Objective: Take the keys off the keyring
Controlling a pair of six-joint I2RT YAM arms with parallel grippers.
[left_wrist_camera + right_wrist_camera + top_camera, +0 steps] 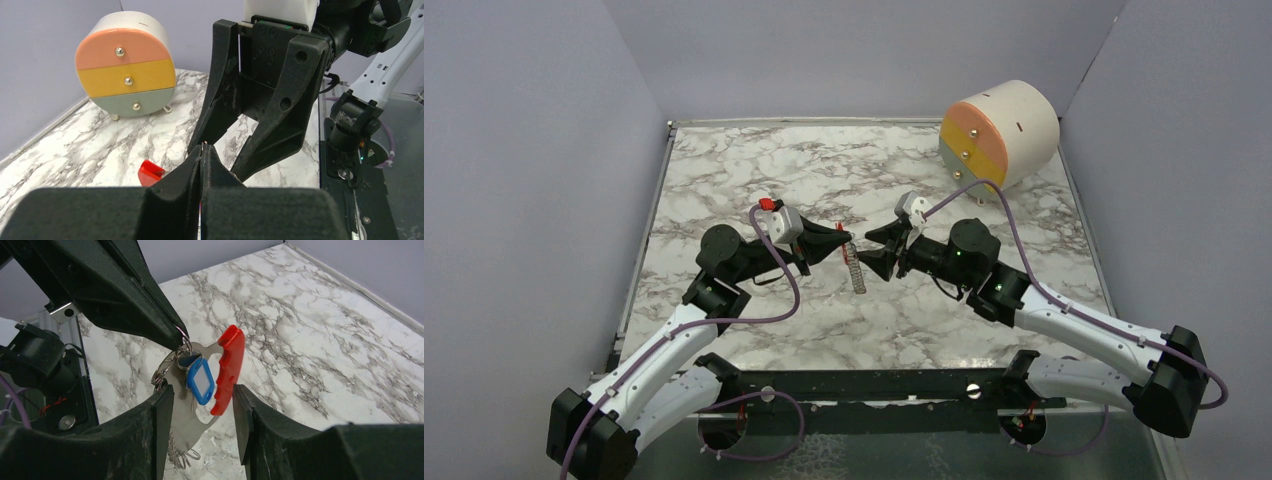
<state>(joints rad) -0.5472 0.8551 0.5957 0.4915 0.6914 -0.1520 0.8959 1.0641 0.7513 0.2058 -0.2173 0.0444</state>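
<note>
My left gripper (848,243) is shut on the thin wire ring at the top of the keyring (227,365), holding it above the table. From the ring hang a grey metal plate with a bright red edge, the blue-headed key (200,380) and a coiled grey chain (856,272). My right gripper (202,412) is open, one finger on each side of the hanging bunch. Its left finger (162,412) is right against the plate and rings. In the left wrist view the pinched wire (204,145) peeks out at the shut fingertips and the red piece (150,172) shows to the left.
A round cabinet (999,130) with three small drawers, pink, yellow and grey, stands at the back right of the marble table (754,170); it also shows in the left wrist view as the cabinet (125,75). Grey walls enclose the table on three sides.
</note>
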